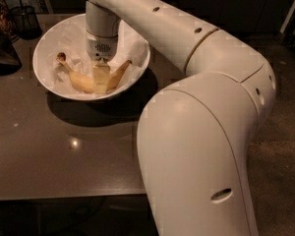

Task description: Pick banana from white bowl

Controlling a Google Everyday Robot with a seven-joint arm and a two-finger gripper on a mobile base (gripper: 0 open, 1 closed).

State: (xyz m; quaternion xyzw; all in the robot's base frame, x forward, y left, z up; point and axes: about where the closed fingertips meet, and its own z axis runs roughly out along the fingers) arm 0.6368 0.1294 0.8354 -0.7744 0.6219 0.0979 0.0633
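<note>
Tool (101, 84) covers banana (80, 81) in white bowl (39, 72), cup (25, 21) nearby.

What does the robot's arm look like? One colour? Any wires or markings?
The arm is smooth and cream-white all over: fat rounded segments with thin seams at the joints and small dark oval holes in the shell. No loose cables show. A small dotted grille marks the cylinder above the gripper, which is pale too and sits in the white bowl at the banana.

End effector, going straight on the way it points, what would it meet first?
The banana: the end effector points down into the bowl at the banana's middle and may be touching it.
</note>
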